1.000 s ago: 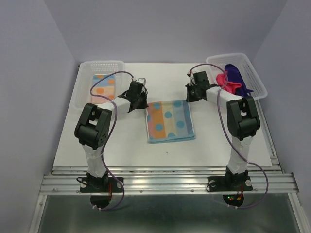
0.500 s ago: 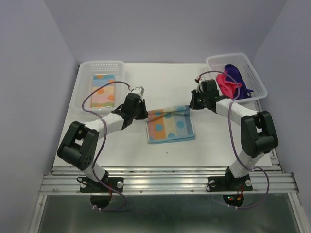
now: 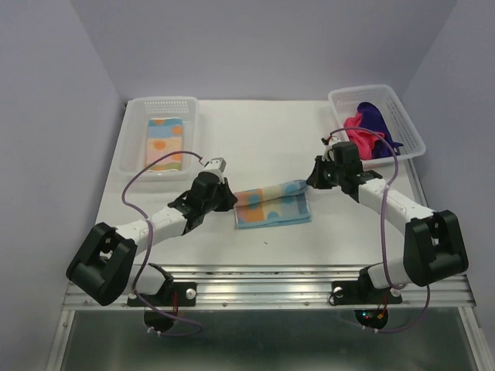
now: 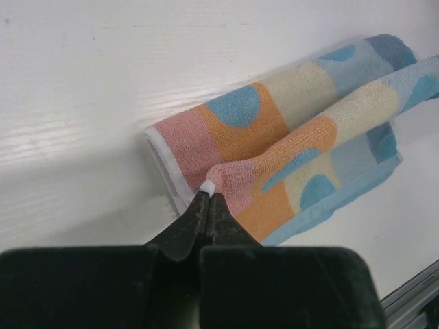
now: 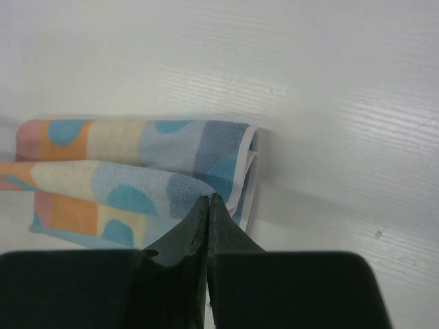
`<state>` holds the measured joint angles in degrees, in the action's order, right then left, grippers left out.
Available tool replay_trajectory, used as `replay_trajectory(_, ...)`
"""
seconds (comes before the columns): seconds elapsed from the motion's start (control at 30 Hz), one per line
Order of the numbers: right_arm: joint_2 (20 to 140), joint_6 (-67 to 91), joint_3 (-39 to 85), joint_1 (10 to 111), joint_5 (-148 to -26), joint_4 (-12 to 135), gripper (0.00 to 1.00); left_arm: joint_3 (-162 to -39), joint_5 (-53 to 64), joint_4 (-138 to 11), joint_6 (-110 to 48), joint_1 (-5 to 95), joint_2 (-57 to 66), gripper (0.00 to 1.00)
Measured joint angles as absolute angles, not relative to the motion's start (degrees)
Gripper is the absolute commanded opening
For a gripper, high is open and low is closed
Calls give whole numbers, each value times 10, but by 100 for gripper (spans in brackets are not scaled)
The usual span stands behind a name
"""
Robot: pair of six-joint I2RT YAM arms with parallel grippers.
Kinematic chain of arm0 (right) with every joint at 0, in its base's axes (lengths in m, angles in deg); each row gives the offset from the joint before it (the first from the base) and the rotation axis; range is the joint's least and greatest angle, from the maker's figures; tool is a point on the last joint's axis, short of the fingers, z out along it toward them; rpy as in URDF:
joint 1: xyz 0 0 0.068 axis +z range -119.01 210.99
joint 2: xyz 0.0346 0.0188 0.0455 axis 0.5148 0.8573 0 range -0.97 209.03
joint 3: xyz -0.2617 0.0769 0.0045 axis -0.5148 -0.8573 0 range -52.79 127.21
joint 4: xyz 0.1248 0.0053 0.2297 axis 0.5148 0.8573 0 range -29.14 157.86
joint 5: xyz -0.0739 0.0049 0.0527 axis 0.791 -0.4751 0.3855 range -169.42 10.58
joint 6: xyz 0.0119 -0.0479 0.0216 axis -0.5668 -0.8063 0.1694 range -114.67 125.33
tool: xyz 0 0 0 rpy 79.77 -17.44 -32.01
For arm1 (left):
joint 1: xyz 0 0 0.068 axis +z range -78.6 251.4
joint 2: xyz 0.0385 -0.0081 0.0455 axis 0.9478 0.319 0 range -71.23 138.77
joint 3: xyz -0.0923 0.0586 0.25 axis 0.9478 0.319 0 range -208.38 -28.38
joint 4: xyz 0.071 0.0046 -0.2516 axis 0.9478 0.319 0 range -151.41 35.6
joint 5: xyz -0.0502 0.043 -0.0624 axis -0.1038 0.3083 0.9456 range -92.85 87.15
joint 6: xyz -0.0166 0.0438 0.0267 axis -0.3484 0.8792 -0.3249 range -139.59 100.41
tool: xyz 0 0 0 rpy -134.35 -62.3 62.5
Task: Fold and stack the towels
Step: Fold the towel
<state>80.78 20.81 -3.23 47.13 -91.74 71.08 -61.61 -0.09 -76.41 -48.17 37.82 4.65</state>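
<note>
Pastel-striped, blue-dotted towel (image 3: 272, 209) sits in the middle of the table (image 3: 255, 147), far edge lifted and curling over itself. My left gripper (image 4: 209, 197) is clamped tight on its pink corner, right gripper (image 5: 208, 200) on the blue corner. A second ago it lay flat; both have since pulled that edge nearer.

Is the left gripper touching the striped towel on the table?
Touching. The left wrist view shows the left gripper shut on the pink corner of the towel.
</note>
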Motion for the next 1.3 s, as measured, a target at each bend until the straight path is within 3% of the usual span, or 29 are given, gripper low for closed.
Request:
replay_trajectory(0.6,737,225,-129,472,-941,728,4,-504,0,-792,-555,325,-51,0)
replay_trajectory(0.63,734,226,-133,472,-941,727,5,-502,0,-792,-557,324,-53,3)
replay_trajectory(0.7,733,229,-140,472,-943,727,10,-498,1,-792,-560,323,-52,21)
replay_trajectory(0.73,733,231,-144,472,-944,727,11,-497,1,-792,-562,322,-52,25)
replay_trajectory(0.77,733,232,-145,472,-945,727,15,-497,2,-792,-563,320,-52,29)
replay_trajectory(0.8,733,234,-148,472,-945,726,20,-496,3,-792,-565,319,-51,42)
replay_trajectory(0.83,733,235,-148,472,-945,726,26,-495,4,-792,-566,317,-51,48)
replay_trajectory(0.9,733,241,-154,472,-945,726,56,-490,9,-791,-572,313,-56,56)
replay_trajectory(0.93,733,241,-155,472,-946,726,71,-487,13,-791,-573,312,-59,71)
replay_trajectory(0.97,730,247,-161,472,-945,725,99,-482,15,-789,-575,309,-69,79)
replay_trajectory(1.03,717,254,-173,472,-943,725,100,-467,21,-782,-587,303,-99,93)
replay_trajectory(1.1,696,260,-189,472,-940,727,100,-456,26,-775,-593,299,-131,99)
replay_trajectory(1.3,643,275,-196,472,-935,734,100,-448,22,-746,-621,297,-217,99)
